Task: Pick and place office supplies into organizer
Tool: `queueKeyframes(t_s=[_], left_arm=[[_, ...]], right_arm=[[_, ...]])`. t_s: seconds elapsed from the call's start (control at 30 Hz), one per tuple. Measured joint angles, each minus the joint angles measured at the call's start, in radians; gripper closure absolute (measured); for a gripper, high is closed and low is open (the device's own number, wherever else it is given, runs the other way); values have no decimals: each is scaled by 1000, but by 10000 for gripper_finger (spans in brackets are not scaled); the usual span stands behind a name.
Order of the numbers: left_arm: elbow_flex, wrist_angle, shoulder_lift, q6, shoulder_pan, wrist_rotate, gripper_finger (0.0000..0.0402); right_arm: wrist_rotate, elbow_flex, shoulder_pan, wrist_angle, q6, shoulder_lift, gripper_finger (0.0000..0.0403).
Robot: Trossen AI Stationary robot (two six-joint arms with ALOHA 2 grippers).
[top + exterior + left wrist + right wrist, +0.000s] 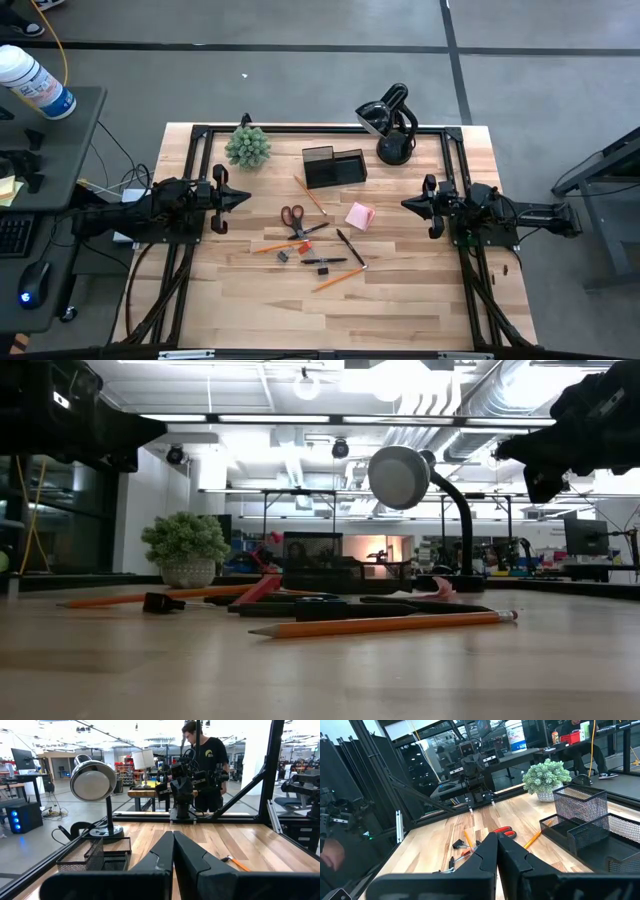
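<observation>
The office supplies lie loose in the table's middle: red-handled scissors (292, 216), a pink sticky-note pad (359, 215), orange pencils (337, 279) (309, 195), black pens (350, 247) and small dark pieces (283, 257). The black mesh organizer (334, 166) stands on the table behind them, toward the far edge. My left gripper (244, 199) hovers shut at the table's left side, pointing level toward the supplies. My right gripper (407, 204) hovers shut at the right side, facing it. In the wrist views the shut fingers (173, 851) (496, 851) hold nothing.
A spiky green plant (247, 146) stands at the far left. A black curved-neck lamp (392, 120) stands at the far right, beside the organizer. Black frame rails run along the table's edges. A person (205, 755) stands beyond the table's right side.
</observation>
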Motion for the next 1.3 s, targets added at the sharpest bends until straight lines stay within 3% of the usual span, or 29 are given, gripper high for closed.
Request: queueKeyframes(t_s=[0.9,1.3], left_arm=[[0,0,0,0,0,0,401],[0,2,0,0,0,0,401]], right_arm=[[0,0,0,0,0,0,402],[14,0,0,11,-78,0,402]])
